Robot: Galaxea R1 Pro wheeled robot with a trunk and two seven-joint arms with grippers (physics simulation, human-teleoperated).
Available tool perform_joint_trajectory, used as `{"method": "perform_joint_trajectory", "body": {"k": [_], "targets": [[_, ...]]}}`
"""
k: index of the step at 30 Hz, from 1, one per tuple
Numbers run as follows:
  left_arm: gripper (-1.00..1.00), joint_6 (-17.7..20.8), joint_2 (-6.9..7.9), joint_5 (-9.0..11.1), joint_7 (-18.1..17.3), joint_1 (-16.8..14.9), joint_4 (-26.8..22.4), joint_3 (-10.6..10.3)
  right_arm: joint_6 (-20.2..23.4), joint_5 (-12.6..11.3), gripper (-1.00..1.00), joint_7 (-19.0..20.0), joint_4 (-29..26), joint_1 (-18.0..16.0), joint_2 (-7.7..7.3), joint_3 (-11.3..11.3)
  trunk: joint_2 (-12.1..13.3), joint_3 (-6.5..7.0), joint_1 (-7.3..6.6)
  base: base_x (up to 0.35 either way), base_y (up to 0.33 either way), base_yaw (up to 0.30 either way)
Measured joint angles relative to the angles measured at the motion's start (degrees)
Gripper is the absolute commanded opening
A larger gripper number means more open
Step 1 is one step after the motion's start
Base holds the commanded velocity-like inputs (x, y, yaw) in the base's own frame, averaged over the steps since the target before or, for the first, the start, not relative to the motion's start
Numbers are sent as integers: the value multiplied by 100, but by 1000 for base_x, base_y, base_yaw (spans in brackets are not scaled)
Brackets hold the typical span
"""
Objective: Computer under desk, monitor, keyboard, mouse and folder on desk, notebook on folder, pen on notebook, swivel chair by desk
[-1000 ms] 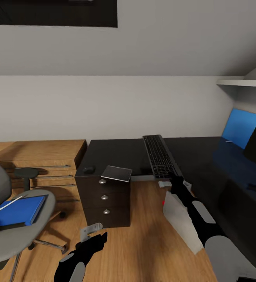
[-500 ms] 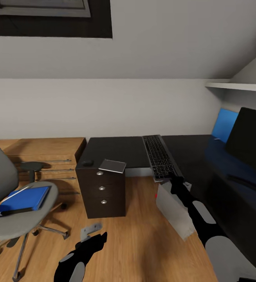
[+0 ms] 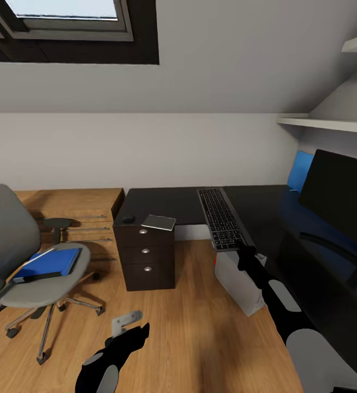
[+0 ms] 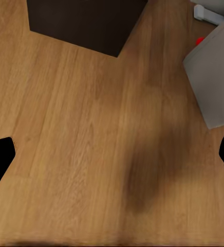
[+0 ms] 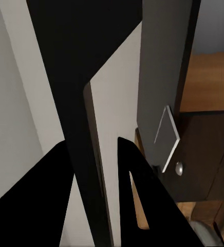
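Note:
My right gripper [image 3: 241, 250] is shut on the near end of the slim keyboard [image 3: 220, 217], which is held up in the air in front of the black desk [image 3: 167, 202]. In the right wrist view its fingers [image 5: 55, 175] clamp the keyboard's edge [image 5: 91, 154]. The monitor [image 3: 342, 199] stands on the desk at the right. The grey computer [image 3: 243, 284] sits on the floor by the desk's edge. The mouse [image 3: 128, 219] and the notebook [image 3: 159, 222] rest above the drawer unit [image 3: 146, 259]. At the left, the swivel chair [image 3: 15, 245] carries the blue folder [image 3: 52, 262]. My left gripper [image 3: 125, 322] hangs open over the floor.
A low light-wood counter [image 3: 72, 202] stands behind the chair. A blue wall panel [image 3: 297, 170] and a white shelf [image 3: 326, 124] are at the back right. Wood floor [image 3: 195, 327] stretches between the chair, the drawer unit and the computer [image 4: 215, 77].
The camera has pulled back, so more of the chair, the monitor and a window show. Both arms hold the same pose, the keyboard still in my right gripper.

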Motion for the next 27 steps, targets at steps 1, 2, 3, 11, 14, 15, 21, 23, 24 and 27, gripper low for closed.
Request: {"method": "perform_joint_trajectory", "body": {"k": [1,2,3,11,14,15,21,23,24,27], "targets": [[100,0,0,1,0,0,0,0,0,1,-100,0,0,0,2,-1,40,18,-22,-346,0,0],[100,0,0,1,0,0,0,0,0,2,-100,0,1,0,3,-2,80,36,-44,-346,0,0],[100,0,0,2,0,0,0,0,0,-1,-100,0,1,0,6,-2,120,54,-66,-346,0,0],[100,0,0,2,0,0,0,0,-1,-5,-100,0,8,0,9,-8,441,198,-242,-346,0,0],[100,0,1,1,0,0,0,0,0,-6,-100,2,10,0,11,-8,562,252,-308,-346,-8,0],[100,0,1,1,0,0,0,0,1,-5,-100,1,10,0,11,-8,602,270,-330,-346,-69,0],[100,2,7,-12,6,0,1,0,8,-5,-100,7,9,0,9,-9,843,377,-462,-343,-128,0],[100,3,6,-14,7,0,0,-1,9,-5,-100,4,10,0,9,-9,923,413,-506,-335,-175,0],[100,4,5,-16,6,0,-2,-1,9,-5,-100,3,9,0,9,-9,963,431,-528,-333,-182,0],[100,6,2,-21,8,0,-1,-1,9,-5,-100,0,9,0,9,-14,1083,485,-594,-321,-201,0]]}}
